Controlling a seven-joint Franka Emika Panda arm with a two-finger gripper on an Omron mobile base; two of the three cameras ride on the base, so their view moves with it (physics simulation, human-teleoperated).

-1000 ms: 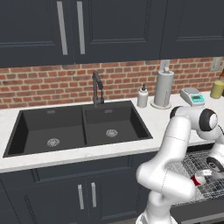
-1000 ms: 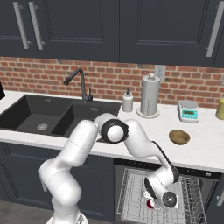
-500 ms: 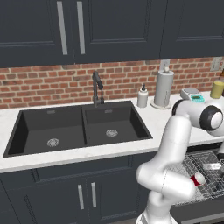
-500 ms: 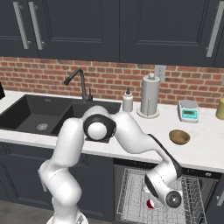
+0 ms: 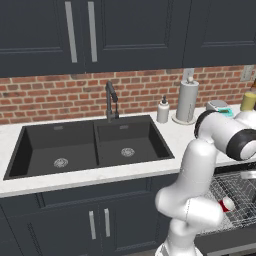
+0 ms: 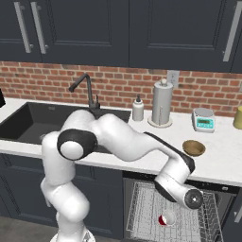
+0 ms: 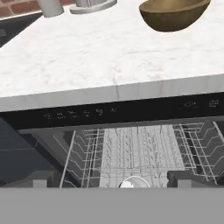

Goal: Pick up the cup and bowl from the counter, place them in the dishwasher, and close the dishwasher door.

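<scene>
Step in hand: the cup [image 6: 166, 219] lies in the wire rack [image 6: 142, 212] of the dishwasher [image 7: 131, 113], so I judge the next thing to fetch is the bowl [image 6: 194, 148].
Pincer: the pincer [image 7: 109, 187] hangs low over the rack with its jaws spread wide and nothing between them; its two grey tips [image 7: 39, 178] peek up at the bottom of the hand view.
Cup: directly below the pincer, between the tips, showing as a pale rounded end with a sliver of red.
Bowl: up and ahead of the pincer, on the tabletop [image 7: 87, 57], set back from the front edge and off to the right of the pincer's line.
How to do it well: lift straight up first so the fingers clear the rack wires and the tabletop's lip, then travel forward over the bowl and come down on its rim with one finger inside and one outside; keep the jaws wide until they straddle the rim.
Watch for: the paper towel holder [image 6: 161, 104] and scale [image 6: 203, 119] beyond the bowl; stay short of them.
Hard to make out: the dishwasher door is not clearly visible; the cup is probably on its side, though it shows only small in the base views.
</scene>
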